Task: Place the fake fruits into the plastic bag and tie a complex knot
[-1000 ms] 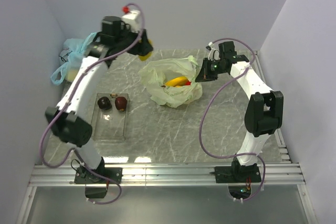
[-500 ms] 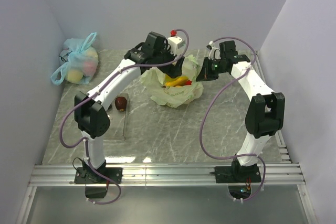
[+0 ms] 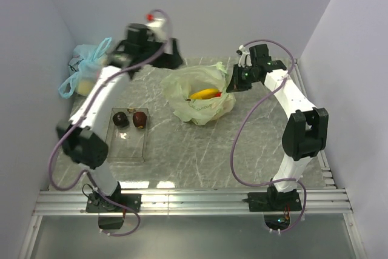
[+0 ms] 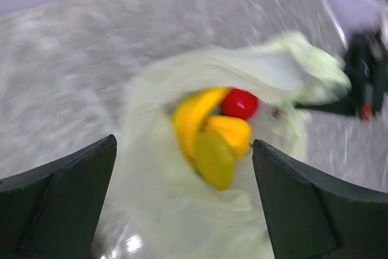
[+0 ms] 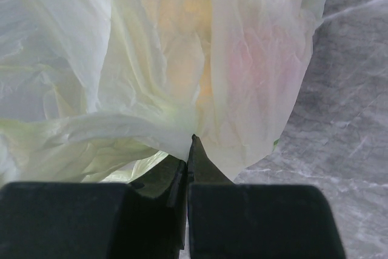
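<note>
The pale green plastic bag (image 3: 200, 98) lies open at the table's back middle. Inside it the left wrist view shows the yellow banana bunch (image 4: 191, 116), the red apple (image 4: 239, 103) and a yellow lumpy fruit (image 4: 221, 150). The banana also shows from above (image 3: 205, 94). My left gripper (image 3: 171, 54) is blurred, raised up and left of the bag; in its own view it (image 4: 185, 210) is open and empty above the bag's mouth. My right gripper (image 3: 235, 83) is shut on the bag's right rim (image 5: 151, 125), jaws pinched on the plastic (image 5: 189, 144). Two dark red-brown pieces (image 3: 120, 118) (image 3: 140, 119) lie in the tray.
A clear rectangular tray (image 3: 128, 144) lies at the left front. A light blue knotted bag (image 3: 88, 72) with pale fruits sits in the back left corner. Walls close in on the left, back and right.
My left gripper carried a yellow fruit over the bag, then swung back up and left, open and empty. The yellow fruit now lies in the bag. The right gripper kept its hold.
</note>
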Controlling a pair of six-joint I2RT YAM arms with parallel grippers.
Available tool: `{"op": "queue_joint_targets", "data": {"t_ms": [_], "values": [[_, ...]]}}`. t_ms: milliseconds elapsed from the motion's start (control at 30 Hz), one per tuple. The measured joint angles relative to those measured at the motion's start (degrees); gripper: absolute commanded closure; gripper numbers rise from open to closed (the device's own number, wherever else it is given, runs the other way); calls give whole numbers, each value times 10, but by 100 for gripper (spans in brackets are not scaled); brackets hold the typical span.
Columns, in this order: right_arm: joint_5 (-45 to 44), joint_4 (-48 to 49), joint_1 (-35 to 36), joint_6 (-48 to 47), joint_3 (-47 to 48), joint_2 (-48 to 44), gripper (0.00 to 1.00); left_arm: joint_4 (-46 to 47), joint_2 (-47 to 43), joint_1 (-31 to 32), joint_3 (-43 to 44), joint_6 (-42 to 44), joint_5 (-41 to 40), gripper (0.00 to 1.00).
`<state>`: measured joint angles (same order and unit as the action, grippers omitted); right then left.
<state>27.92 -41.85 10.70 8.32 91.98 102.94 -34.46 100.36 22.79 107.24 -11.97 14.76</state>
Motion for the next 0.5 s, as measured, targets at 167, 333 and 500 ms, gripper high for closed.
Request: {"op": "queue_joint_targets", "data": {"t_ms": [167, 333, 500], "values": [[-1, 2, 2, 3, -5, -3, 100, -5, -100, -198, -100, -57, 20, 1], [19, -2, 2, -20, -6, -14, 100, -66, -148, -277, -200, -49, 23, 9], [27, -22, 2, -38, -4, -14, 100, -99, -197, -275, -367, -50, 30, 14]]}}
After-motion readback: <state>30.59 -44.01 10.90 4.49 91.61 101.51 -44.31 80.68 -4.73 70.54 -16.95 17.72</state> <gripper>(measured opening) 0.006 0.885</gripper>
